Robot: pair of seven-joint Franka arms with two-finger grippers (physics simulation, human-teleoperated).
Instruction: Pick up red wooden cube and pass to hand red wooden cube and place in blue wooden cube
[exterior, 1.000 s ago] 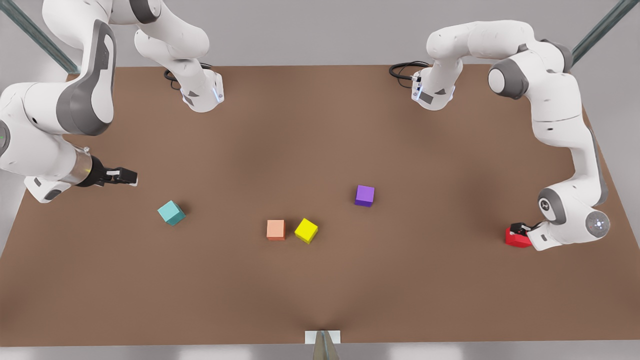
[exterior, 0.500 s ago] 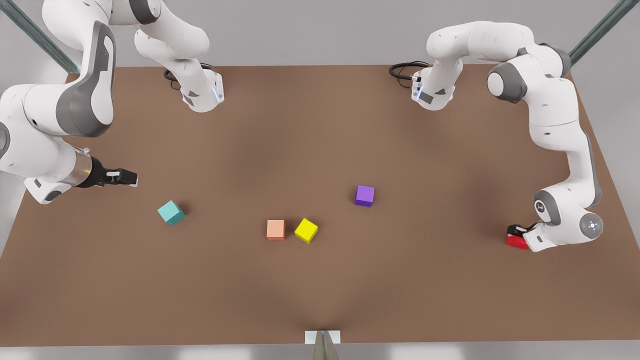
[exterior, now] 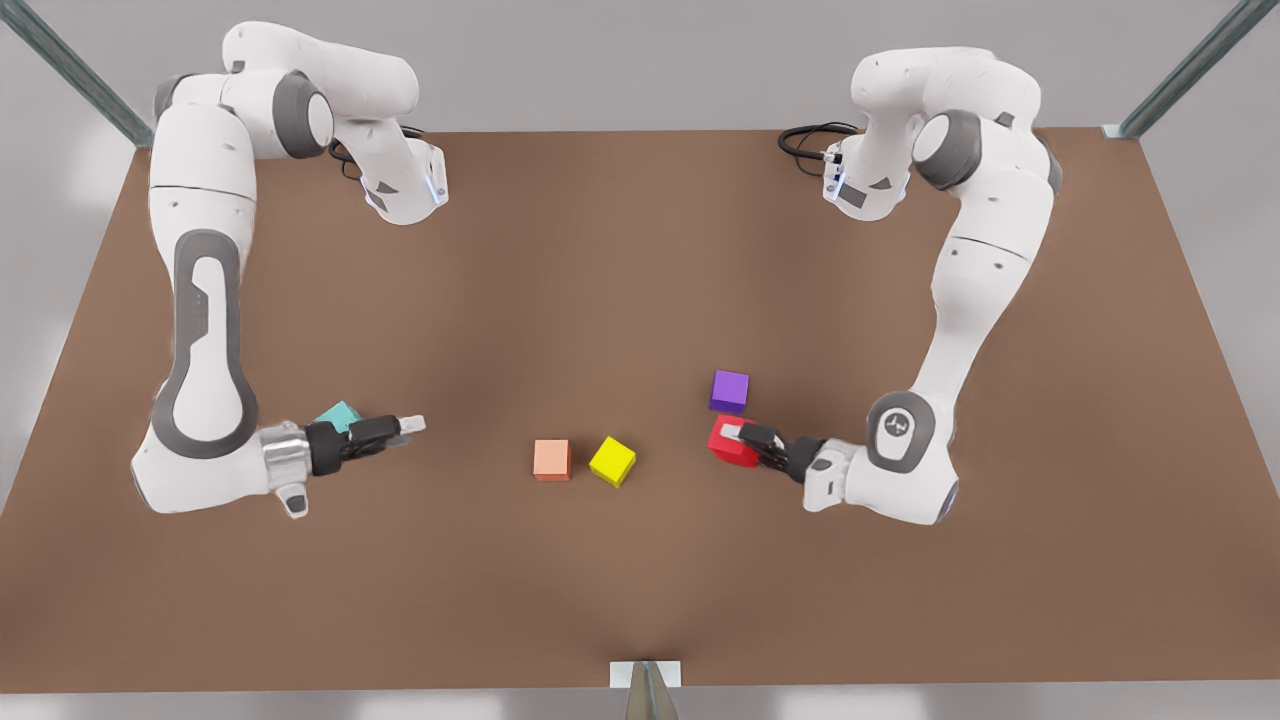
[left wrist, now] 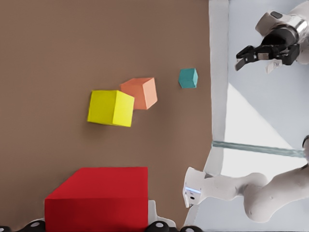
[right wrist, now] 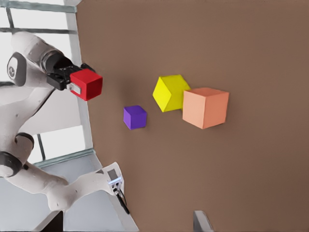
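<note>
Open table (exterior: 640,280) behind the cubes. Orange cube (exterior: 551,459) and yellow cube (exterior: 612,461) sit between both grippers; purple cube (exterior: 729,390) beside red cube (exterior: 731,444).

Red wooden cube (exterior: 731,443) bright red; blue wooden cube (exterior: 340,413) teal.

Even, soft overhead light; faint diffuse shadows on the surface (exterior: 640,250); no glare; renders slightly soft.
</note>
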